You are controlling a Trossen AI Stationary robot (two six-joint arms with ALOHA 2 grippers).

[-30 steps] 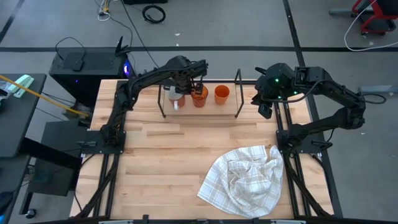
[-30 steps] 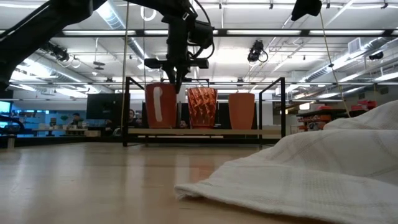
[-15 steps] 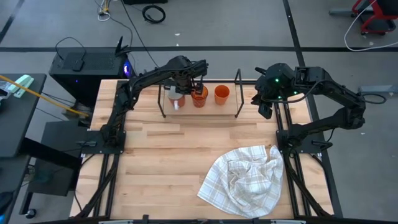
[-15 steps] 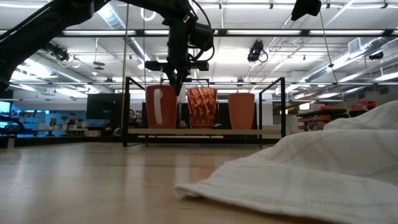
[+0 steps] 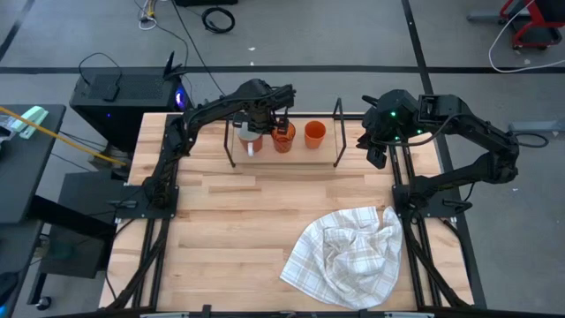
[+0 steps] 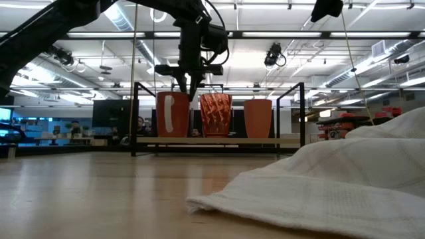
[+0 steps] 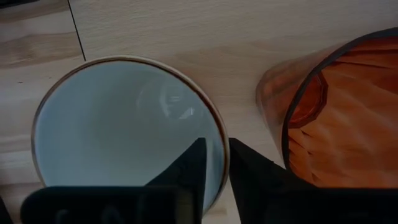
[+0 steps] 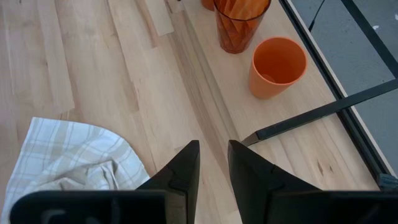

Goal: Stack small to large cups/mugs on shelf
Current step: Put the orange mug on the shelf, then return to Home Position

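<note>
On the shelf (image 5: 300, 150) at the far edge of the table (image 5: 221, 230): three vessels in a row on the light wooden board, between thin black wire uprights. Item one, an orange-red mug (image 5: 250, 139), stands upright at the left end (its pale interior fills the left wrist view (image 7: 124, 127)). Item two, a translucent dark-orange tumbler (image 5: 283, 137), stands just beside the mug, in the middle. Item three, a smaller orange cup (image 5: 315, 133), stands at the right end, a little apart from the tumbler. In the low view all three stand side by side on the board, mug (image 6: 172, 113), tumbler (image 6: 216, 114), cup (image 6: 257, 117), none stacked inside another. The left gripper (image 6: 187, 88) hangs over the gap between mug and tumbler, pointing down; its fingers (image 7: 189, 168) lie close together with only a narrow slit between them, pinching nothing, their tips astride the mug's rim. The right gripper (image 5: 374, 152) waits beyond the right end of the shelf, near the table's far right corner, its fingers (image 8: 180, 171) likewise nearly pressed together and empty. On the near right part of the table: a crumpled white checked cloth (image 5: 349, 256), well apart from the shelf.
</note>
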